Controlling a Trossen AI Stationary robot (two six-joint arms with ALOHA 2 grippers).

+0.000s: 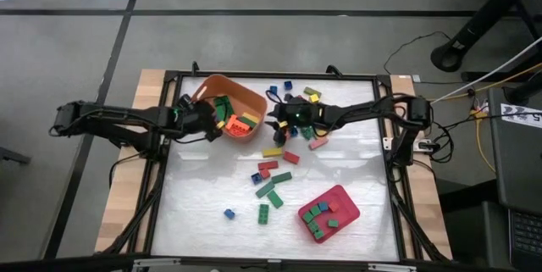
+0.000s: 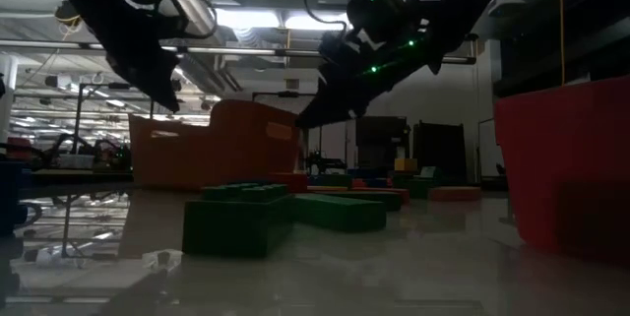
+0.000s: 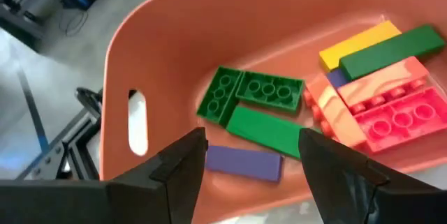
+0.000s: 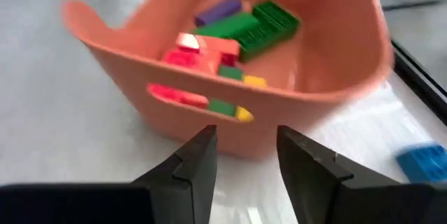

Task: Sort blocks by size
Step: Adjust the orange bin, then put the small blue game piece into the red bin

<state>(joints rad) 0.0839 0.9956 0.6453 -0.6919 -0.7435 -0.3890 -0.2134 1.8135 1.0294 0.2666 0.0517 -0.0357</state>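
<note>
Collision is the risk: the left gripper point(image 1: 206, 122), fingers apart and empty, hovers over the orange tub point(image 1: 248, 96); the right gripper point(image 1: 275, 122), also apart and empty, sits just beside it and could shove it.

Glossy white table point(image 1: 339, 166), smooth plastic tub point(image 3: 279, 15), studded, seemingly plastic blocks point(image 3: 269, 91)

No readable text anywhere. The white tag point(image 1: 518, 112) at the right edge of the high view carries dark print, too small to make out. Nothing legible on the blocks point(image 1: 273, 189), orange tub point(image 1: 235, 105) or red tray point(image 1: 342, 214).
</note>
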